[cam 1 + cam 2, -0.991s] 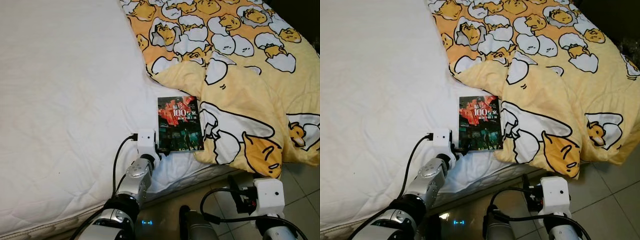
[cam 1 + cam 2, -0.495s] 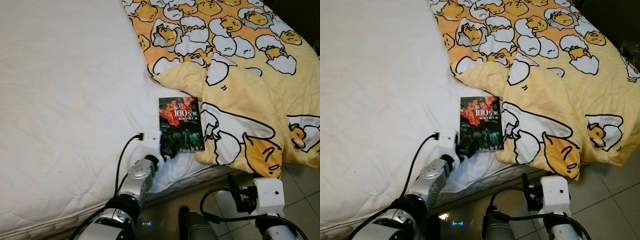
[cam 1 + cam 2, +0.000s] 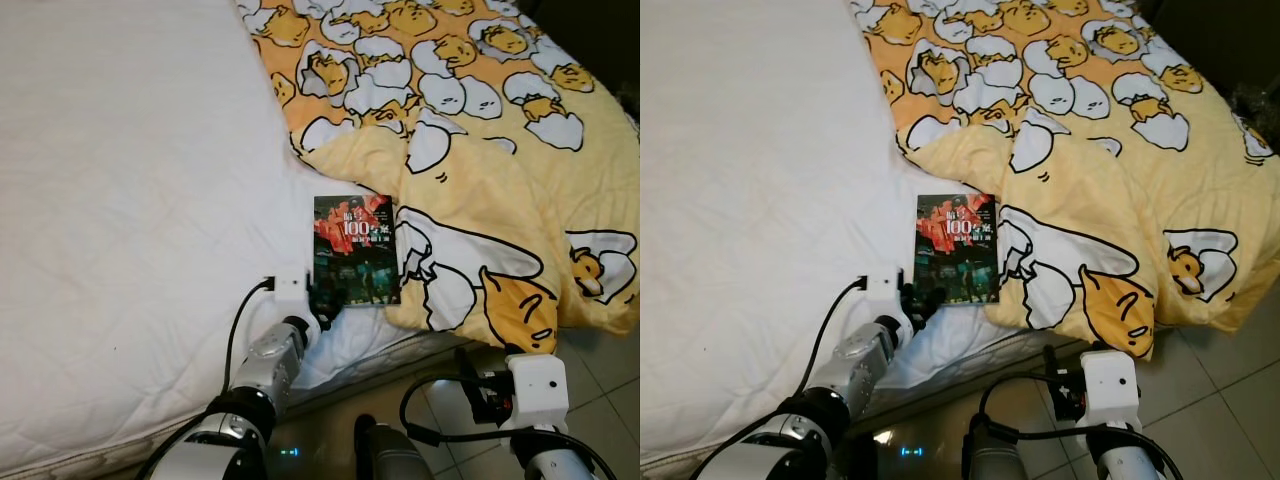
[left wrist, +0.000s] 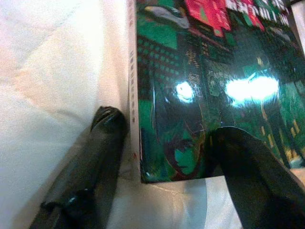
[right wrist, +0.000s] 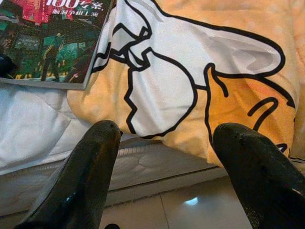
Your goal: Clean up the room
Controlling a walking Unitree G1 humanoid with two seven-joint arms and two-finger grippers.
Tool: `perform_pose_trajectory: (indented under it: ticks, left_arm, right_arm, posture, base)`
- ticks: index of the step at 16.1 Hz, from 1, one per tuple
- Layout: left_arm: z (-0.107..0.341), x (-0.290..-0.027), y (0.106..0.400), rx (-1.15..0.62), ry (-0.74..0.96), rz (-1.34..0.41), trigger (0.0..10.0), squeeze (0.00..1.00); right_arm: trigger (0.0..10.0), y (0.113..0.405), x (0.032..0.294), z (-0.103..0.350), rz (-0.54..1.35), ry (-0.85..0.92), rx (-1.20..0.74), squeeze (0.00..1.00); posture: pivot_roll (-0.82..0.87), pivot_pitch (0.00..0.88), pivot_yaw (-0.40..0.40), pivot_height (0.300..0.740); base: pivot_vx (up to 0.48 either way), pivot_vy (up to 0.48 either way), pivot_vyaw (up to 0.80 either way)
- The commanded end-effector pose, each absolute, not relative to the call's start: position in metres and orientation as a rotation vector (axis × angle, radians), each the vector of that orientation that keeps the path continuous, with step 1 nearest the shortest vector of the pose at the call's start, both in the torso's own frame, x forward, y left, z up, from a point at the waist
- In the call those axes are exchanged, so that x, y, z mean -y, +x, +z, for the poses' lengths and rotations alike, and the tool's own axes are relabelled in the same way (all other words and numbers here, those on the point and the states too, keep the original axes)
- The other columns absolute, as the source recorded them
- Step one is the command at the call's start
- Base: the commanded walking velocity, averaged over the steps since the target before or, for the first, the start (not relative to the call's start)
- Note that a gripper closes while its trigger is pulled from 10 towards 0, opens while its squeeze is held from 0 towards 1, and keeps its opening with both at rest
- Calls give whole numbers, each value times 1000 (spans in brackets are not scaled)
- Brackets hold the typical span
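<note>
The left tool [image 4: 162,138] straddles the near corner of a paperback book [image 3: 356,250], fingers spread, one on the mattress [image 3: 130,200], one over the cover, apparently lining up a grip. The book lies beside the egg-print quilt [image 3: 480,150]. The right tool [image 5: 164,143] hangs parted above the bed's edge.
</note>
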State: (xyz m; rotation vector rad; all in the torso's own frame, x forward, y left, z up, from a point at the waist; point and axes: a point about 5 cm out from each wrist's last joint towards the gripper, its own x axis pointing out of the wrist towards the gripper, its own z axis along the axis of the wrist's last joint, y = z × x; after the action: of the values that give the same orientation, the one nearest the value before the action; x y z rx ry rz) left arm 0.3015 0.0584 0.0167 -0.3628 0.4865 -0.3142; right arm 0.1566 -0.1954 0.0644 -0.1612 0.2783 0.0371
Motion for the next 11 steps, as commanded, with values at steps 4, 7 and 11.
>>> perform_pose_trajectory:
  ticks: [4, 7, 11]
  left_arm:
    - [13, -3, 284, -658, -579, -394, 0, 0]
    - [18, -1, 287, -635, -660, -387, 0, 0]
    - [37, 4, 299, -532, -753, -433, 0, 0]
  right_arm:
    - [10000, 152, 200, 60, 40, -173, -307, 0]
    - [10000, 153, 201, 60, 45, -176, -307, 0]
    - [10000, 166, 202, 58, 50, -181, -294, 0]
  posture:
    - [-327, 196, -68, 740]
    - [-325, 186, -73, 740]
    - [-319, 154, -69, 740]
  base:
    - [0, 0, 0]
    - [0, 0, 0]
    - [0, 0, 0]
